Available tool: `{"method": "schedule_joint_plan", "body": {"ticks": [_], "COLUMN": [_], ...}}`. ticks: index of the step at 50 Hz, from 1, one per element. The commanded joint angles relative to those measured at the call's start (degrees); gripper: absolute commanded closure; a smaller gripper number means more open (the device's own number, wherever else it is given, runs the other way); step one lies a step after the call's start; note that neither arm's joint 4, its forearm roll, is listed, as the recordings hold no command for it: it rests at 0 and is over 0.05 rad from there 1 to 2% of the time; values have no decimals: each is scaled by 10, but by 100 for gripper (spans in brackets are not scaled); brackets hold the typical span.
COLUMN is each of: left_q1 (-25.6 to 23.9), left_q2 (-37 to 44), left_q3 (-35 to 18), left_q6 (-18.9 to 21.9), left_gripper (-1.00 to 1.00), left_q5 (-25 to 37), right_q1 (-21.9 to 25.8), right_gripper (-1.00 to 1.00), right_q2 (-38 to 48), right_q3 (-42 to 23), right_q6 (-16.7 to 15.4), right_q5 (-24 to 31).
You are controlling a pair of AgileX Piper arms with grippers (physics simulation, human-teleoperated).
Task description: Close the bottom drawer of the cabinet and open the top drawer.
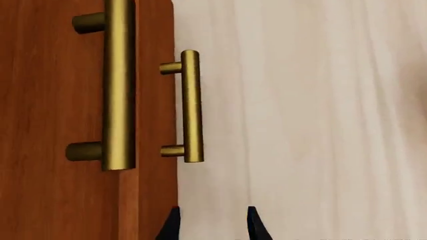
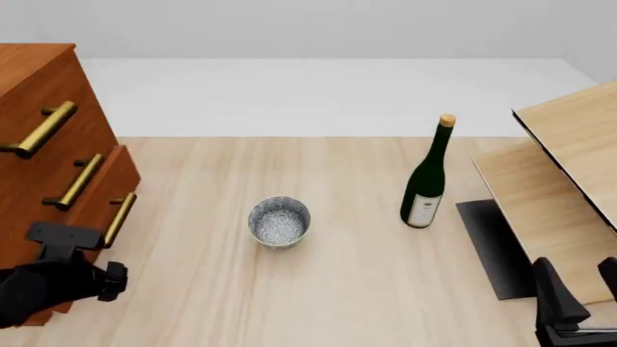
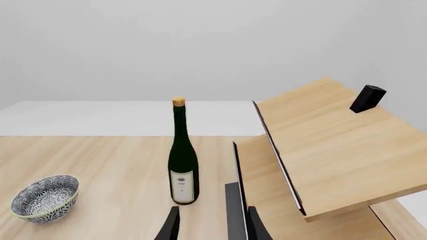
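Standing at the left edge of the desk (image 2: pixel 328 238), the cabinet (image 2: pixel 39 79) is the biggest thing, a heavy and stiff wooden chest that will probably not shift when pushed. Its bottom drawer (image 2: pixel 106 191) sticks out in front of the two above, so it is open, while the top drawer (image 2: pixel 53 108) sits flush. I judge that both drawers slide stiffly on their rails: the flat wood front suits pushing, and the brass bar handle (image 2: pixel 40 130) of the top one is the place to grip, though smooth metal may slip. On the right are slanted pale boards (image 2: pixel 568 152), then a wine bottle (image 2: pixel 426 177) and a patterned bowl (image 2: pixel 279 222) near the middle. The left pincer (image 1: pixel 212 225) is just beside the bottom drawer, parted and empty. The right pincer (image 3: pixel 212 225) is parted too, holding nothing, well apart from the cabinet.
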Motion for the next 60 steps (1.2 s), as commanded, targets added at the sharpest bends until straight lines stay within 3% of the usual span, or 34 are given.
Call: {"method": "schedule_joint_plan", "body": {"ticks": [1, 17, 25, 38, 49, 60], "left_q1": [48, 93, 81, 20, -59, -106], "left_q2": [-11, -28, -35, -19, 8, 9], "left_q3": [20, 35, 31, 8, -24, -47], "left_q6": [52, 92, 83, 38, -40, -86], "left_gripper": [-100, -100, -100, -100, -100, -100], "left_q5": [-22, -43, -33, -12, 16, 41], "right_q1": [1, 0, 0, -2, -3, -4], "right_gripper": [-100, -100, -100, -100, -100, -100], "right_q2": [1, 1, -1, -6, -3, 0], "right_q3": [0, 0, 0, -1, -1, -1], "right_q6": [0, 0, 0, 2, 3, 4], "right_q5": [-1, -2, 0, 5, 2, -1]}}
